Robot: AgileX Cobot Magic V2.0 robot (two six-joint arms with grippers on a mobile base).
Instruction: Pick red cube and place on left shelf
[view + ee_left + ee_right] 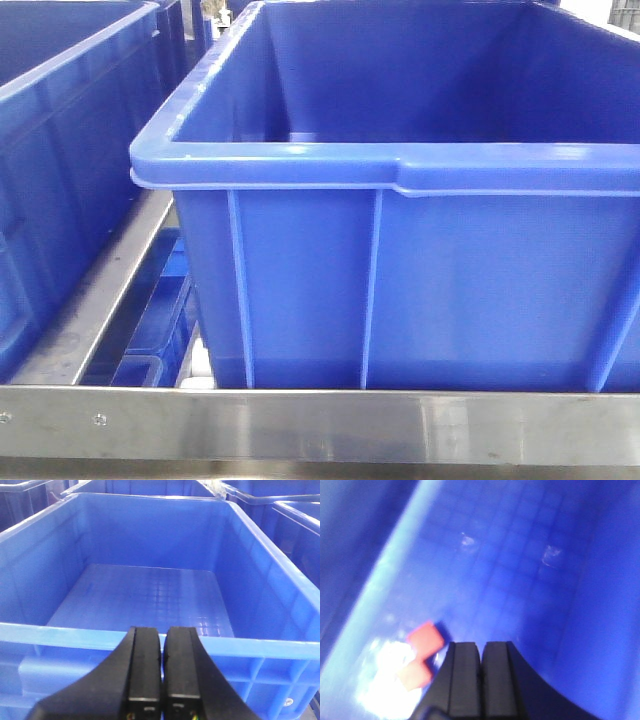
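The red cube [425, 637] lies on the floor of a blue crate [530, 570], just left of my right gripper [481, 645]. The image is blurred. A second red patch [416, 674] shows right below it, beside a white glare. My right gripper is shut with nothing between its fingers and is apart from the cube. My left gripper [162, 630] is shut and empty, hovering at the near rim of a large blue crate [150, 595] with a bare floor. The left shelf's steel front rail [320, 425] runs along the bottom of the front view. Neither gripper shows there.
On the rack a large blue ribbed crate [420, 270] fills the front view, with another blue crate [60, 150] to its left and a steel crossbar [100, 290] between them. More blue crates [295, 525] stand beside and behind the one under my left gripper.
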